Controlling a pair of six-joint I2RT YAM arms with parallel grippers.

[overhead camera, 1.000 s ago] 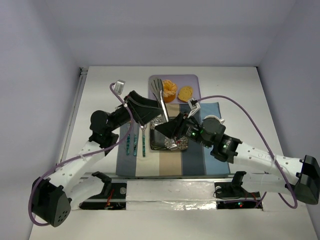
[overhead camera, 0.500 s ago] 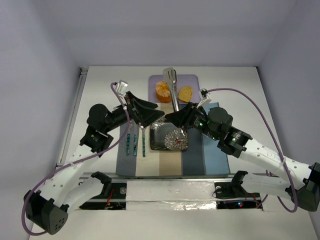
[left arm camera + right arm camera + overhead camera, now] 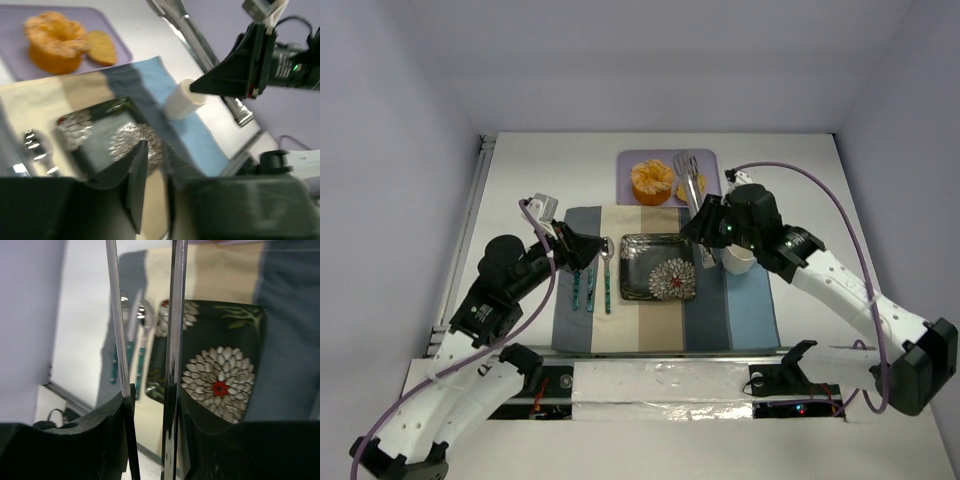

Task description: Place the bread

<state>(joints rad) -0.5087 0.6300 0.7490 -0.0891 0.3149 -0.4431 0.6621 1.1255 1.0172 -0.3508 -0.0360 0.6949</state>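
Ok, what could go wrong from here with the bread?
The tongs in the right tool reach over the bread, which lies right beside the cake, so they might catch or nudge the cake instead. The cup stands close beside that arm, so a swing toward the plate could tip it.

Bread (image 3: 101, 47) just beside the cake (image 3: 54, 42) on a purple tray (image 3: 95, 20), dark plate (image 3: 95, 135) nearer

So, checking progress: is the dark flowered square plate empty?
Empty: the plate shows only its pattern; the golden bread slice lies on the lilac tray.
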